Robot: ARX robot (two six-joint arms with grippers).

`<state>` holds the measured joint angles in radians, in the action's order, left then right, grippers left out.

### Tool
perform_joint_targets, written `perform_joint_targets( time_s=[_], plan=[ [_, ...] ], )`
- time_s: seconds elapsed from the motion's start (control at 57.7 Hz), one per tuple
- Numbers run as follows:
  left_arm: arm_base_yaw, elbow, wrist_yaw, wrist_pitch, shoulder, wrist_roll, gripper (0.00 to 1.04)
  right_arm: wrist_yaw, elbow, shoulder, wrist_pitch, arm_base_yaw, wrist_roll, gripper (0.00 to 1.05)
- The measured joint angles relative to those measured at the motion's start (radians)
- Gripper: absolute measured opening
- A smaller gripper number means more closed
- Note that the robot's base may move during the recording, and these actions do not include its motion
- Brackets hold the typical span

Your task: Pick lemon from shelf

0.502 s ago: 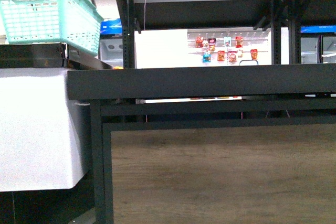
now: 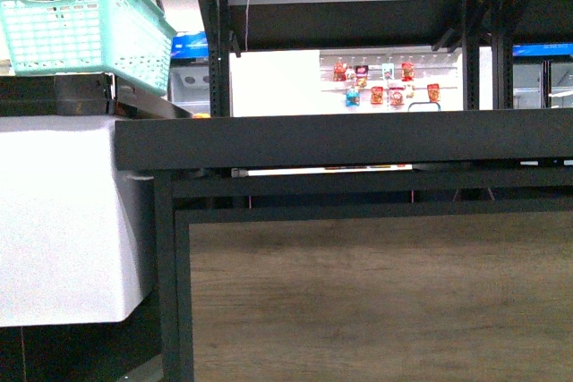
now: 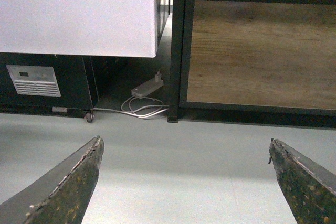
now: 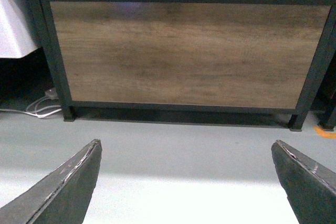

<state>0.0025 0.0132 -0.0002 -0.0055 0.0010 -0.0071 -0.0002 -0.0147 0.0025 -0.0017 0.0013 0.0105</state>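
The dark grey shelf [image 2: 340, 139] fills the front view, seen edge-on at tray height, with its wood-grain lower panel [image 2: 376, 297] below. The lemon is hidden; only a small orange-yellow sliver [image 2: 200, 116] shows above the tray edge at the left. Neither arm shows in the front view. My left gripper [image 3: 185, 153] is open and empty above the grey floor, facing the shelf's lower left corner [image 3: 177, 51]. My right gripper [image 4: 186, 153] is open and empty above the floor, facing the wood panel [image 4: 189, 51].
A mint green basket [image 2: 85, 29] sits high at the left. A white cabinet [image 2: 63, 212] stands left of the shelf. A white power strip and cable [image 3: 147, 95] lie on the floor by the shelf leg. Snack packets [image 2: 385, 82] hang far behind.
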Motion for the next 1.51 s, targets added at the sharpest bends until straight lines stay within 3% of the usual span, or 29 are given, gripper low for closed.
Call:
perform_joint_targets(
  time_s=[1.507],
  plan=[
    [0.000, 0.000, 0.000, 0.000, 0.000, 0.000, 0.97, 0.000, 0.000, 0.000, 0.000, 0.000, 0.000, 0.97]
  ],
)
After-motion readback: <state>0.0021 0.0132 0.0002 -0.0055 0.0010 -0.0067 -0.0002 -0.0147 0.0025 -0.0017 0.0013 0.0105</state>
